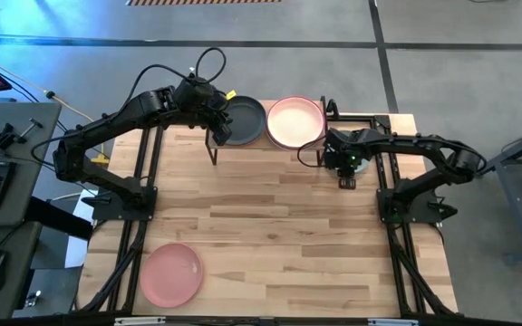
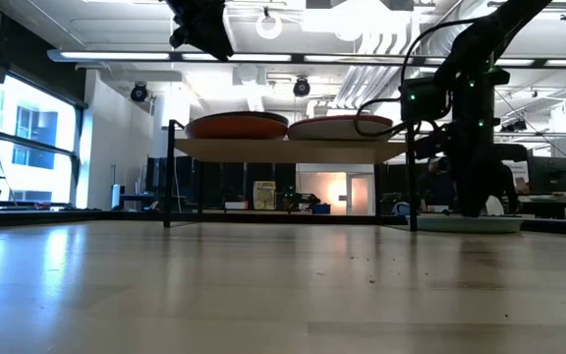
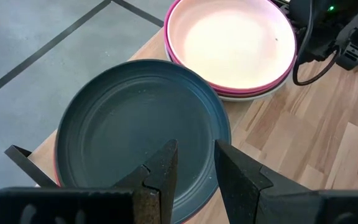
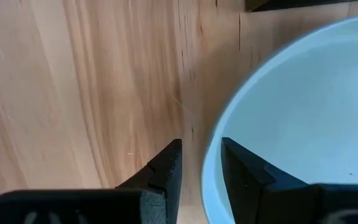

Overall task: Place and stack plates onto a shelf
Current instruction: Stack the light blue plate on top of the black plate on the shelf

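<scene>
The worktop (image 1: 270,235) carries one shelf (image 2: 293,149) along its far edge, bearing two stacks: a dark grey plate (image 3: 135,134) tops one with a reddish rim beneath, a pink plate (image 3: 229,40) tops the other over magenta and cream rims. One pink plate (image 1: 171,274) lies alone at the near left corner, and a pale teal plate (image 4: 303,118) sits on the worktop beside the shelf. The left gripper (image 3: 194,171) hovers over the grey plate, jaws slightly spread and empty; the right gripper (image 4: 201,171) straddles the teal plate's rim, jaws parted; no writing is legible

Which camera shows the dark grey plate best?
The left wrist view: the dark grey plate fills the picture, seen whole from above beside the pink plate. The high view shows it small on the shelf. The low view shows only stack edges, and the right wrist view misses it.
</scene>
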Tool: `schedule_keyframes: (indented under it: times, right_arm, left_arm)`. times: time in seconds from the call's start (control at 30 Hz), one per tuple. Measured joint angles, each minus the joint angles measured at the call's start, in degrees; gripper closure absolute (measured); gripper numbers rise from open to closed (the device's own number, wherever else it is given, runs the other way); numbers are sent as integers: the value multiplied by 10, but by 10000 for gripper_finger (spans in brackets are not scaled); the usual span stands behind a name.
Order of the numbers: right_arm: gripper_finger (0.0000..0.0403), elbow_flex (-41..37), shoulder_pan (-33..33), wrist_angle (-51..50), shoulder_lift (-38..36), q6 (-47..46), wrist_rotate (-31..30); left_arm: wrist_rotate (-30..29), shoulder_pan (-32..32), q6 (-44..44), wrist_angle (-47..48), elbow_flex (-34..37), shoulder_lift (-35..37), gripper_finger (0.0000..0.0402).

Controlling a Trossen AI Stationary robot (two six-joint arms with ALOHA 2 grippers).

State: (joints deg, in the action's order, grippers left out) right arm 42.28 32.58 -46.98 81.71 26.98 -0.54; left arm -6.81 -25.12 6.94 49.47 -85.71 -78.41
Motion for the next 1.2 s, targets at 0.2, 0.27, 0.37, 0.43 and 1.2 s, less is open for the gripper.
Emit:
schedule_keyframes:
  times: [0.2,0.27,0.37,0.43,1.2]
  right_arm:
    - [311,0,0,-36,-1,1,1]
    - [311,0,0,-43,-1,7,-10]
    - [311,0,6,-39,0,9,4]
    - [311,-4,8,-33,-1,1,13]
    - [322,-84,-7,13,-28,-7,2]
  left_arm:
    - [0,0,5,0,0,0,304]
    - [0,0,5,0,0,0,304]
    - [0,0,5,0,0,0,304]
    - [0,0,5,0,0,0,304]
    - [0,0,17,0,0,0,304]
